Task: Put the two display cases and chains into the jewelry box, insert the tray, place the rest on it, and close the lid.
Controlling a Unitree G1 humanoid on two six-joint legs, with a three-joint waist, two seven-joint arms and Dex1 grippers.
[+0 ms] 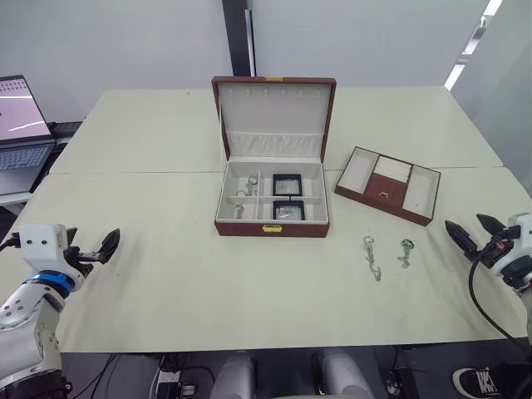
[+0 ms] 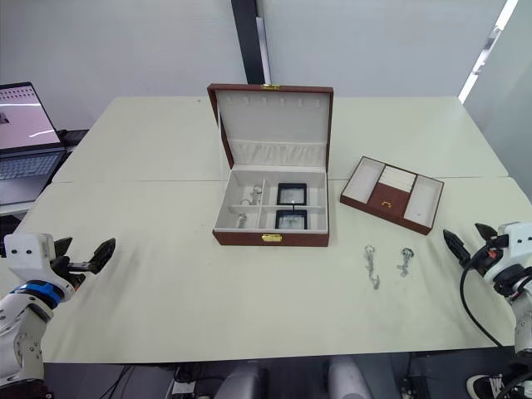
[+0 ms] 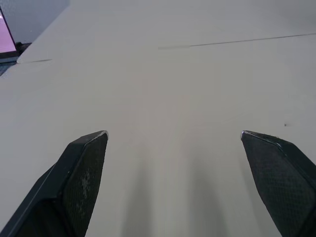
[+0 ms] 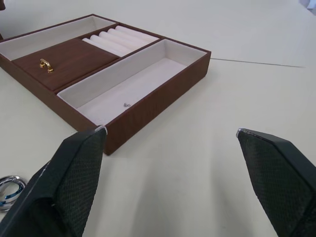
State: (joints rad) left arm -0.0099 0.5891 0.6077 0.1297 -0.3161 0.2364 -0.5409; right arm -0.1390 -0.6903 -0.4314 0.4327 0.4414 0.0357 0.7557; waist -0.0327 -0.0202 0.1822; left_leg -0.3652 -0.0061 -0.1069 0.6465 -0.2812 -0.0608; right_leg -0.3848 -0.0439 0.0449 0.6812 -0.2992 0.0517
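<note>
While both display cases already sit inside the open reddish-brown jewelry box (image 1: 272, 199), the left gripper (image 1: 106, 245) and right gripper (image 1: 472, 232) wait wide open and empty. Two silvery chains (image 1: 371, 256) lie nearer than the box; the tray (image 1: 387, 184) rests beside it, ready for insertion.

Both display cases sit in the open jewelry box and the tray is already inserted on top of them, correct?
Not quite. The display cases do sit in the open jewelry box, but the tray rests on the table to the robot's right of it, as the left eye view shows.
</note>
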